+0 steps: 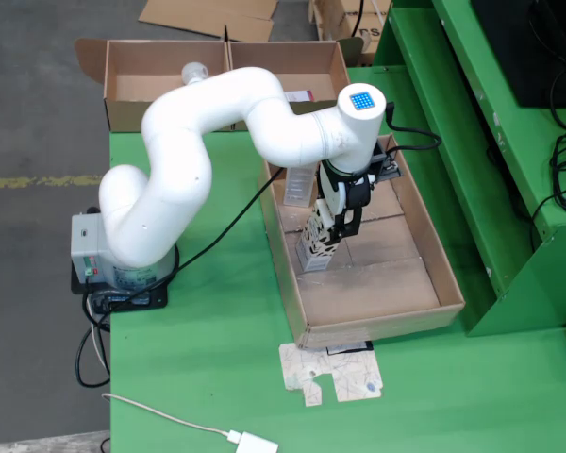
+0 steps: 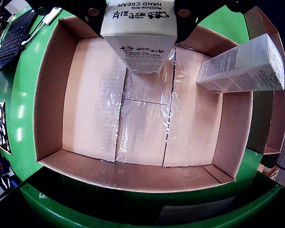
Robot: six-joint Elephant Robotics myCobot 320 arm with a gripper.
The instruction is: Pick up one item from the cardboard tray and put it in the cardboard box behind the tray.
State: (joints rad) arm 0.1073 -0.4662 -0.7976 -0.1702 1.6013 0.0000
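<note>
Green table (image 1: pixel 217 311): painted work surface carrying all that follows; seen as a curved green border in the gripper view.

White robot arm (image 1: pixel 198 142): jointed, mounted on a grey base (image 1: pixel 92 247) at the table's left edge in the fixed view, bent over and reaching down into the tray; blue square marker on its last joint.

Cardboard tray (image 1: pixel 448 283): long, shallow, open-topped, lying lengthwise on the table; floor of taped flaps with glossy clear tape, per the gripper view (image 2: pixel 52 95).

Cardboard box (image 1: pixel 132 71): brown, two compartments, flaps open, beyond the tray's far end at the table edge in the fixed view; a small item with a dark red label lies in its right compartment.

Flat cardboard scrap (image 1: pixel 335 373): printed, lying on the table just beside the tray's near end.

Hand cream carton (image 2: pixel 142 38): white, printed "HAND CREAM", held upright between the black fingers, over the tray's left part in the fixed view (image 1: pixel 313 247); whether it touches the floor cannot be told.

Second carton (image 2: pixel 242 66): white, standing upright near the tray's right wall in the gripper view.

Gripper (image 1: pixel 328 231): black, clamped on the hand cream carton from two sides.

White plug and cable (image 1: pixel 250 442): at the table's near edge.
</note>
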